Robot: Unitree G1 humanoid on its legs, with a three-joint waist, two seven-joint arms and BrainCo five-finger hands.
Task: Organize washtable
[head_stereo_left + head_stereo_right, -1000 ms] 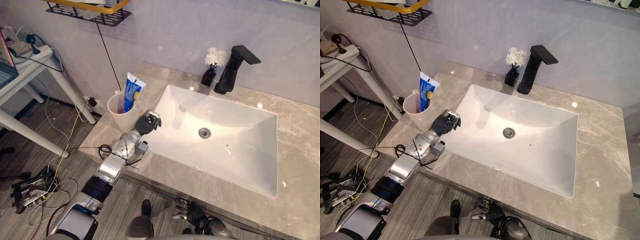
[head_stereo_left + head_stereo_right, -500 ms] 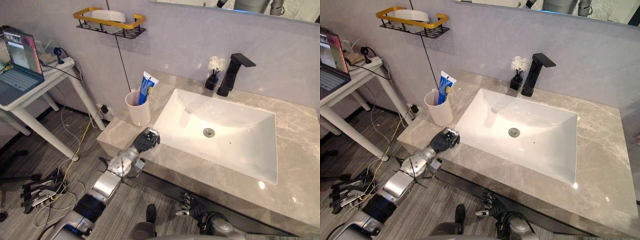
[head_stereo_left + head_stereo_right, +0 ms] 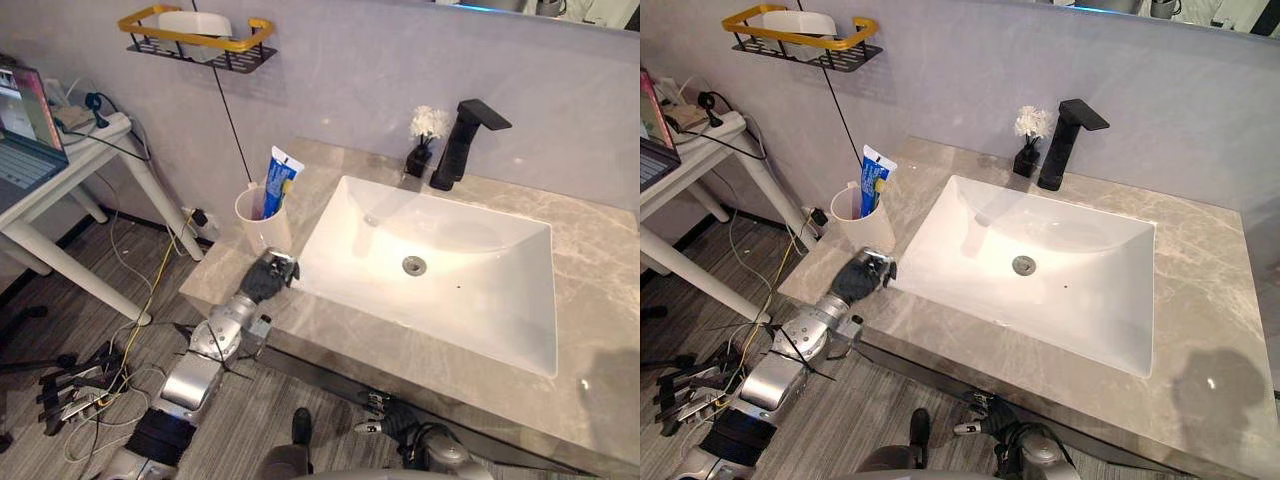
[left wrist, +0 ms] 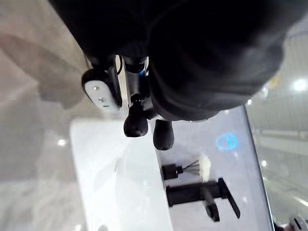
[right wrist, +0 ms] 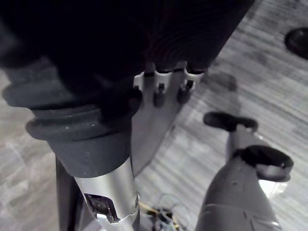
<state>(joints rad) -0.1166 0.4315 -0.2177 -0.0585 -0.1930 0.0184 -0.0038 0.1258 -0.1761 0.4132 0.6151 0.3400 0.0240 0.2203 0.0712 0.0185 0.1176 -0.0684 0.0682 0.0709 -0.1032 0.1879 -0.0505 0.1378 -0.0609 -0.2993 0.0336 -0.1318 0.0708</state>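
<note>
Toothpaste tube point(image 3: 277, 180) stands in white cup point(image 3: 264, 228) on counter point(image 3: 600, 240) left of sink point(image 3: 450, 300); left hand point(image 3: 268, 276), fingers curled on nothing, just before cup, right hand point(image 3: 385, 425) slack-fingered below counter edge; judged near done, next lift left hand clear without tipping cup.

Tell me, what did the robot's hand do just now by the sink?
The left hand moved over the grey marble counter from the white sink's corner to just in front of the white cup holding the blue toothpaste tube, gripping nothing. The view shifted too. Cup, tube, black tap and the right hand stayed put.
</note>
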